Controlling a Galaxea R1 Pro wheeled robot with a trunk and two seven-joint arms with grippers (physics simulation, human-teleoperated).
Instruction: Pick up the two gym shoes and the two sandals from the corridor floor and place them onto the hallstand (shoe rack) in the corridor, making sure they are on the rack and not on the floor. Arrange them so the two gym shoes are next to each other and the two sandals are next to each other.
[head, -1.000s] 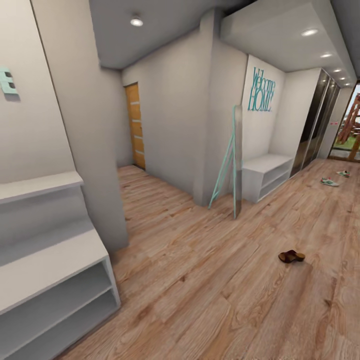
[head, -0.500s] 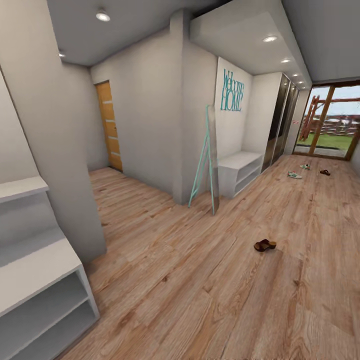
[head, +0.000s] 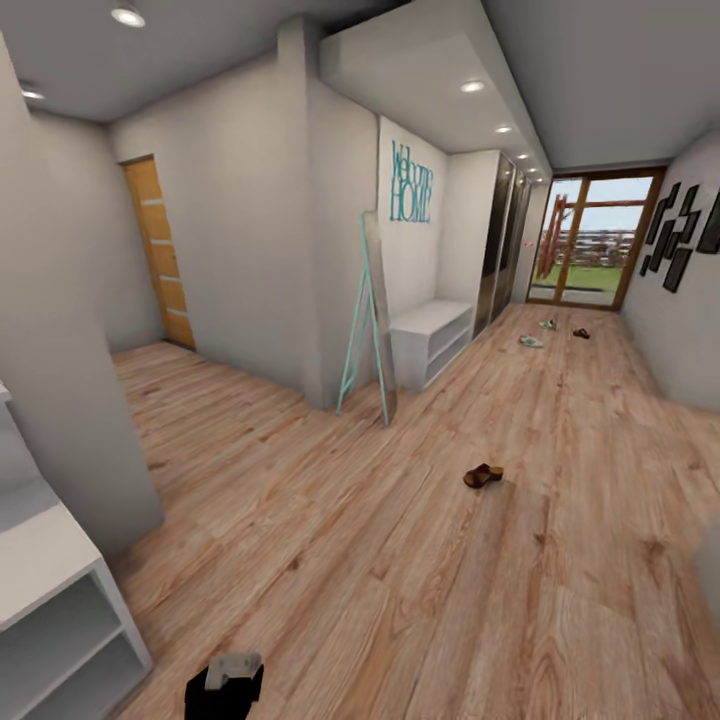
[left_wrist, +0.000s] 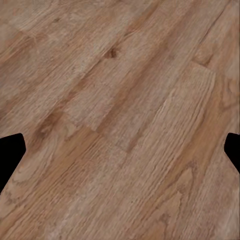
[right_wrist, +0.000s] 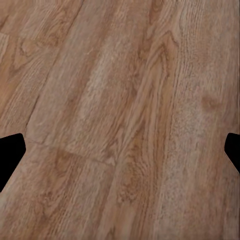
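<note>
Head view of the corridor. The corridor floor (head: 400, 560) of light brown wood-grain planks runs from the foreground to a glazed door (head: 590, 240) at the far end. We see one dark brown sandal (head: 483, 476) lying alone on the planks at mid-distance, well apart from everything else. Far down the corridor, near the glazed door, lie two pale gym shoes (head: 531, 342), one just beyond the other (head: 548, 324), and beside them the second sandal (head: 581, 333); at this distance we cannot make out their details. At the near left edge stands a pale grey hallstand (head: 50, 590) with open shelf slots below its low top. A similar low white unit (head: 432, 338) stands against the wall farther along, under teal "Welcome HOME" lettering (head: 411, 182), with a teal-framed standing mirror (head: 368, 320) leaning just beside it. An orange door (head: 160, 255) sits in the left recess, and dark frames (head: 685, 230) hang on the right wall.

At the bottom edge we note a dark part of the left arm (head: 225, 685).

Wrist views. In the left wrist view the left gripper (left_wrist: 120, 150) shows dark fingertips (left_wrist: 10, 150) at opposite picture edges, spread wide with bare planks between. The right gripper (right_wrist: 120, 150) matches, its fingertips (right_wrist: 10, 150) likewise apart and holding nothing.
</note>
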